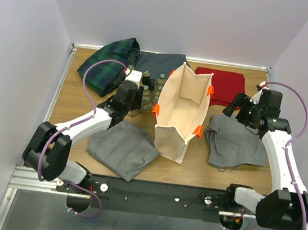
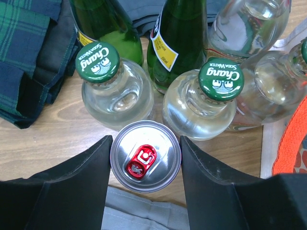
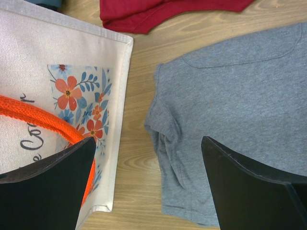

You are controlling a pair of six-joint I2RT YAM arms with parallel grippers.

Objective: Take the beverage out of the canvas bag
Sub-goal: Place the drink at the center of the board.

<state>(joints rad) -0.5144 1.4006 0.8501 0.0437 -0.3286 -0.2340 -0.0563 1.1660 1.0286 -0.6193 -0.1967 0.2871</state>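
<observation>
The cream canvas bag (image 1: pixel 179 115) with orange handles stands open mid-table; its flowered side shows in the right wrist view (image 3: pixel 57 52). My left gripper (image 1: pixel 134 105) is just left of the bag. In the left wrist view the left gripper (image 2: pixel 145 143) is shut on a silver can (image 2: pixel 145 156) with a red tab, both fingers touching its sides. The can is upright over the wood, beside clear capped bottles (image 2: pixel 98 62) and green bottles (image 2: pixel 177 38). My right gripper (image 1: pixel 231 108) is open and empty, right of the bag, and shows in its own view (image 3: pixel 148 148).
Several bottles (image 1: pixel 152 86) cluster left of the bag. A plaid cloth (image 1: pixel 107 58) and a dark grey cloth (image 1: pixel 160 65) lie at the back left, a red cloth (image 1: pixel 221 81) at the back right. Grey cloths lie front left (image 1: pixel 121 147) and right (image 1: pixel 235 143).
</observation>
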